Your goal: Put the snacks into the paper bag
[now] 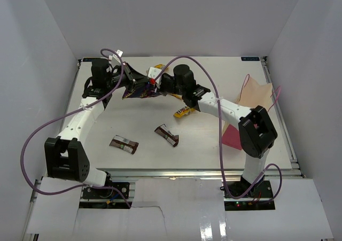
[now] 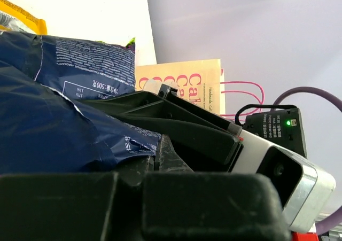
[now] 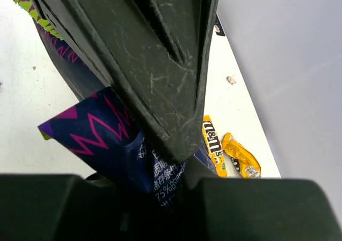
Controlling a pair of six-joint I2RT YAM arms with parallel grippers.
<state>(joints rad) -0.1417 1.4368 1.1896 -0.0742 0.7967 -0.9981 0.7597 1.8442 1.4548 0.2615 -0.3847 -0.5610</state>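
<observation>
The dark blue-purple crinkly bag (image 1: 140,91) hangs above the back of the table between both grippers. My left gripper (image 1: 130,82) is shut on its upper right part; the bag fills the left wrist view (image 2: 59,123) beside my fingers (image 2: 168,158). My right gripper (image 1: 158,86) is shut on its right end, which shows in the right wrist view (image 3: 101,134). The paper bag (image 1: 258,95), tan and magenta-pink, is at the right edge behind the right arm and shows in the left wrist view (image 2: 184,80). Two dark brown bars (image 1: 124,144) (image 1: 166,135) lie at the front middle.
One yellow candy pack (image 1: 183,111) lies under the right forearm, another (image 1: 156,70) at the back near the grippers. Two yellow packs (image 3: 214,145) (image 3: 241,156) show in the right wrist view. A purple cable (image 1: 208,86) loops over the right arm. White walls enclose the table.
</observation>
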